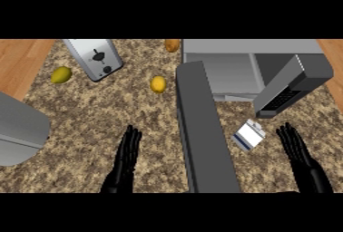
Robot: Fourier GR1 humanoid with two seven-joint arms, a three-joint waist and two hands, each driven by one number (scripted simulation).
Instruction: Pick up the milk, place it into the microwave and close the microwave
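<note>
- The milk (249, 135) lies on the bench (100, 113), in front of the open microwave (231, 72) and between its door (204, 131) and your right hand (298, 152).
- Your right hand is open, fingers straight, just beside the carton and holding nothing.
- For the pick, I think you should bring this hand over the carton and close around its narrow sides.
- Keep clear of the door at the carton's left.
- Your left hand (126, 158) is also open, on the other side of the door.
- A toaster (95, 58) and two lemons (158, 84) are far from your way.
</note>
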